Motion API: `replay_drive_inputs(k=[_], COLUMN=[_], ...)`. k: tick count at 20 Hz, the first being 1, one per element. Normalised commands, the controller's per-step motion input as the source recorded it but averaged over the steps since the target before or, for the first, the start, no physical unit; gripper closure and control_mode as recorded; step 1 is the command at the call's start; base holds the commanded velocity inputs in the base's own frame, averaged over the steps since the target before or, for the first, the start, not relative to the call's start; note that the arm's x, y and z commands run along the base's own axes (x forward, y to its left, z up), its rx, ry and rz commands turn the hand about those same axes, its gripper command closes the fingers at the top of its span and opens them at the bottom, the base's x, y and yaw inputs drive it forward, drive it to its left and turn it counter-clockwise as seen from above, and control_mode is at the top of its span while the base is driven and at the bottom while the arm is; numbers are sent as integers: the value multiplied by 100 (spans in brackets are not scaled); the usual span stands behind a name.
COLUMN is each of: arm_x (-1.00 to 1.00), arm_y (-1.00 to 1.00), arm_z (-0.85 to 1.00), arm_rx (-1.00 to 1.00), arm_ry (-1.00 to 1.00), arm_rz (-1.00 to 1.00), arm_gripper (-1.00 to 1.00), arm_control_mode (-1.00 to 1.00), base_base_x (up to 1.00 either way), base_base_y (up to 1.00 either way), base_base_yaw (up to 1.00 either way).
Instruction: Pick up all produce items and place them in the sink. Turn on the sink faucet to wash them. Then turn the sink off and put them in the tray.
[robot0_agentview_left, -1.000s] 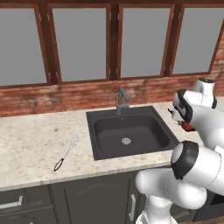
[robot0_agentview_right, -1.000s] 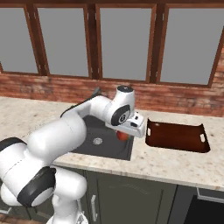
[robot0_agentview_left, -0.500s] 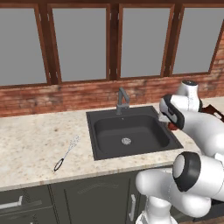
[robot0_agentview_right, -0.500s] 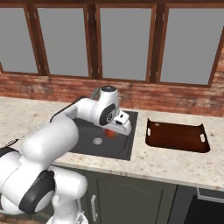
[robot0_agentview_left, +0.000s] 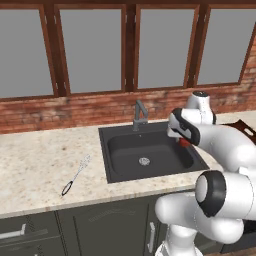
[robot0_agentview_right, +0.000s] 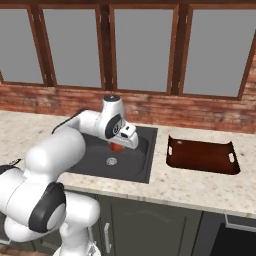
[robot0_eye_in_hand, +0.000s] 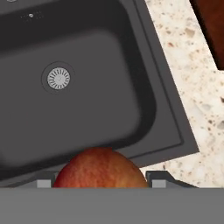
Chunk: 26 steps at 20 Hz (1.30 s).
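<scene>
The apple (robot0_eye_in_hand: 101, 168), red-orange and round, sits at the bottom centre of the hand view, pinched between the two tips of the pincer (robot0_eye_in_hand: 101, 181), which show as small dark stubs on either side of it. It is carried above the sink (robot0_eye_in_hand: 144, 70), over the basin's near-right part, presumably so it can be let down into the basin for washing; the silver drain (robot0_eye_in_hand: 58, 78) lies toward the upper left of that view. In the right base view the fruit peeps out as a red spot under the hand, centre-left of the frame, over the basin. The tray (robot0_agentview_right: 200, 155) waits on the table (robot0_agentview_right: 190, 185) at centre-right, apart from the sink. The faucet (robot0_agentview_left: 139, 115) stands at the basin's far edge, centre of the left base view.

The apple's lower half is cut off, and the arm hides most of the pincer in both base views. A whisk (robot0_agentview_left: 76, 174) lies on the table at lower left.
</scene>
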Motion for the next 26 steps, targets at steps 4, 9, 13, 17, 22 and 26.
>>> replay_drive_inputs(k=[4, 9, 13, 17, 22, 26], arm_x=[26, 25, 27, 36, 41, 41], arm_y=[33, 18, 5, 1, 0, 0], arm_z=[-1, -9, -16, -21, -24, -31], arm_rx=[0, 0, 0, 0, 0, 0], arm_ry=[0, -1, 0, 0, 0, 0], arm_rz=[0, 0, 0, 0, 0, 0], arm_gripper=[100, 100, 100, 100, 100, 100], arm_control_mode=[-100, -100, -100, -100, -100, -100], base_base_x=[0, 0, 0, 0, 0, 0], base_base_y=[0, 0, 0, 0, 0, 0], base_base_yaw=[0, 0, 0, 0, 0, 0])
